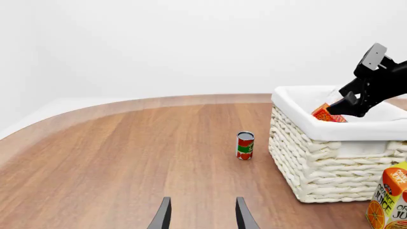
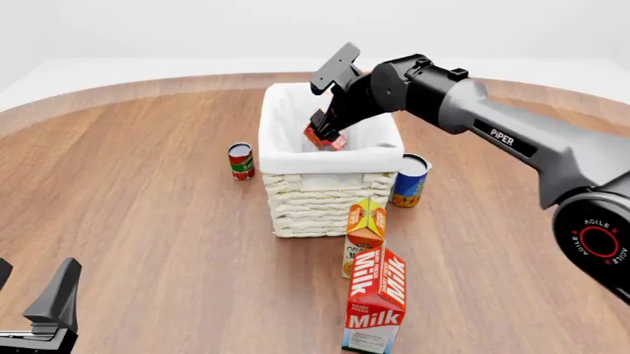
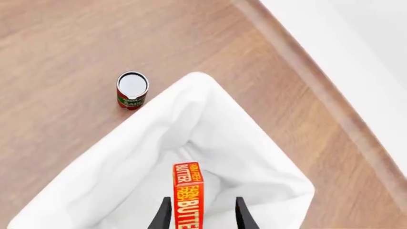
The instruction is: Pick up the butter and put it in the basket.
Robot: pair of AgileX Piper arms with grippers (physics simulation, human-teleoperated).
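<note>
Legible markings: "BUTTER" on the butter [image 3: 188,195]; "Milk" on the milk carton [image 2: 375,301]; "PIPER" (also "AGILE") on the right arm [image 2: 512,140]; "JUICE" on the juice carton [image 1: 390,202].

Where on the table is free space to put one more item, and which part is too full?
Bare wood lies left of the basket, beyond the red can, out to the left gripper. It is crowded in front of the basket, where the juice carton and milk carton stand, and beside the blue can.

Rectangular wooden table [image 2: 147,192] with reddish-brown grain running near to far, pale straight edge at far side, plain white backdrop [image 2: 197,29] beyond, soft even light, faint shadows
</note>
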